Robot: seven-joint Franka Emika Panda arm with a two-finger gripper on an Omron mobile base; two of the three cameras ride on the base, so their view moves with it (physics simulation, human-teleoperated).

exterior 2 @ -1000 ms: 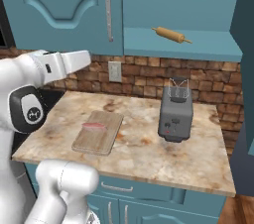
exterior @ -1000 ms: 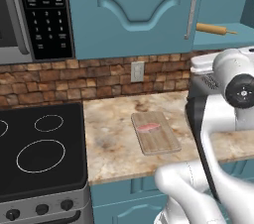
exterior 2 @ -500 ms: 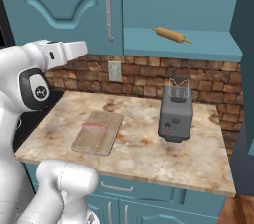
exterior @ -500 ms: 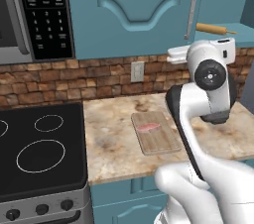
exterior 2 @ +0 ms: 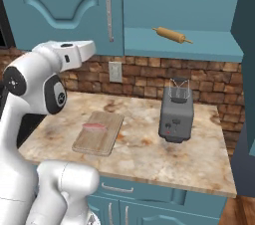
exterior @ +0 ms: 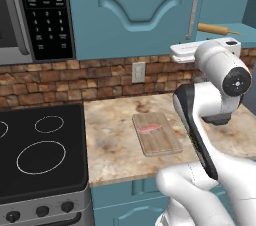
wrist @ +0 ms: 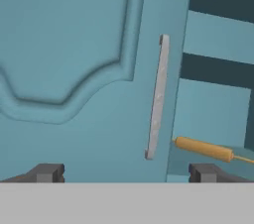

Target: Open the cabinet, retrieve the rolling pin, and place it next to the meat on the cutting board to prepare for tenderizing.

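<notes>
Since the earlier frames the white arm has shifted its wrist only slightly, staying near the level of the upper cabinet, and the hand now faces the large teal-blue cabinet with arched raised-panel doors point(wrist: 74, 59).

From left to right in the hand view: the closed left door fills the nine o'clock side, its long vertical silver bar handle point(wrist: 158, 96) stands just right of centre, and at four o'clock the slim tan wooden rolling pin point(wrist: 204, 149) lies on the teal shelf point(wrist: 213, 119), exposed because the right door is already swung aside. The two-finger gripper point(wrist: 128, 173) has its jaws spread as wide as they go and holds nothing; the handle sits between the two tips in view but well ahead of them.

The pin lies flat, its long axis running roughly ten to four in the hand view, with one thin handle pointing toward four o'clock. It is probably resting lengthwise along the shelf front so it can be taken across its barrel.

Below on the counter, the rectangular light-brown wooden cutting board point(exterior 2: 97, 132) carries the small flat pinkish-red raw steak point(exterior 2: 94, 126) near its far end, leaving bare wood beside the meat, seemingly room for the pin.
</notes>
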